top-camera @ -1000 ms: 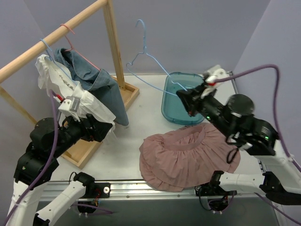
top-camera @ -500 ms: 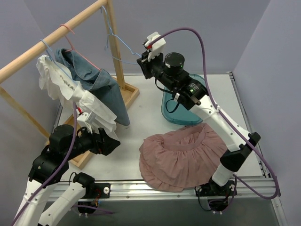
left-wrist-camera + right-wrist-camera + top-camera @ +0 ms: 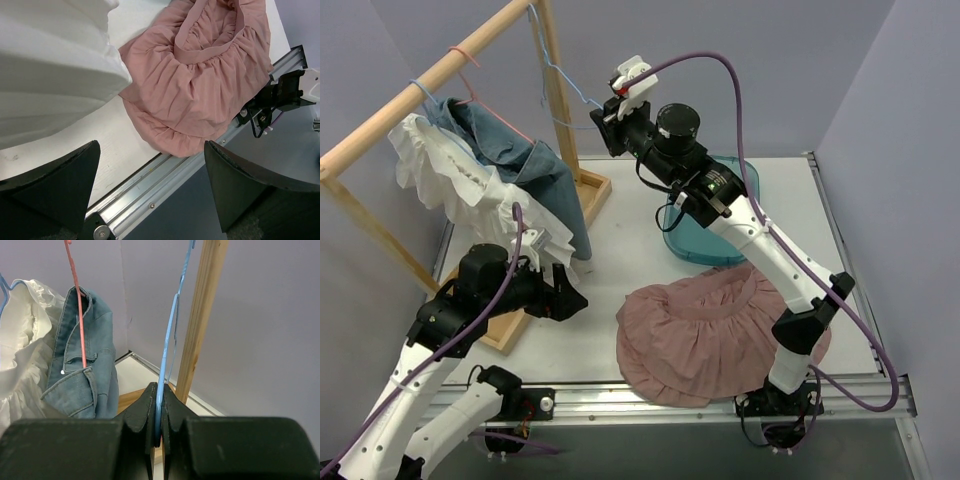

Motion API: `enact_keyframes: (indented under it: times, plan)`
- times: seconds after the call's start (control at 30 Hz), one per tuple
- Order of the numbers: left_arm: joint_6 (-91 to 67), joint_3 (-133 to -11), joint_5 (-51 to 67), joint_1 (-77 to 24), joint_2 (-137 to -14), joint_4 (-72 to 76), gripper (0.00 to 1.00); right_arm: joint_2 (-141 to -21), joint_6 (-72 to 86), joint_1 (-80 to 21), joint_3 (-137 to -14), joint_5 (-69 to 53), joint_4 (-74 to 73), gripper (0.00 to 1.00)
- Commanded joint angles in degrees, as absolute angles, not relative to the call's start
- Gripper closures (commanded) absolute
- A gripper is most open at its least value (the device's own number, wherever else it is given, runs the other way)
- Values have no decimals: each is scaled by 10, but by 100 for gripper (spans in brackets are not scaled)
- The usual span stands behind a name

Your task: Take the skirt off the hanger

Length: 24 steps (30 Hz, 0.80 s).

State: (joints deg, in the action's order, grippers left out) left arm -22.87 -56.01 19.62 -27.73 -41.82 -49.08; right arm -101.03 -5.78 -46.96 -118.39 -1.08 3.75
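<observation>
The right gripper (image 3: 159, 427) is pinching the bare hanger (image 3: 168, 335), having swung it from the bin (image 3: 680, 240) to the rail (image 3: 430, 80). The skirt (image 3: 710, 330) is lying free, near centre, so removal looks done. The right arm is stretching far-left. The left gripper (image 3: 150, 170) is hanging open, empty.

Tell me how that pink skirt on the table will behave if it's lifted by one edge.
The pink skirt lies in soft gathered folds, so it is probably floppy and would drape from any grip. Thin fabric suggests it is light. Its elastic-looking waistband may stretch.
</observation>
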Motion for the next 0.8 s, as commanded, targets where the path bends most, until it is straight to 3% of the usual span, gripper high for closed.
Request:
enact_keyframes:
  times: [0.0,0.47,0.77]
  plan:
    - [-216,-563,211,-280,-434,-457,6,-979,-69,-489,-1201,11,85,100]
    - [-226,-557,192,-298,-443,-439,6,-912,-99,-535,-1141,64,99,100]
    - [-231,-555,178,-328,-455,-431,6,-948,-112,-535,-1203,58,98,100]
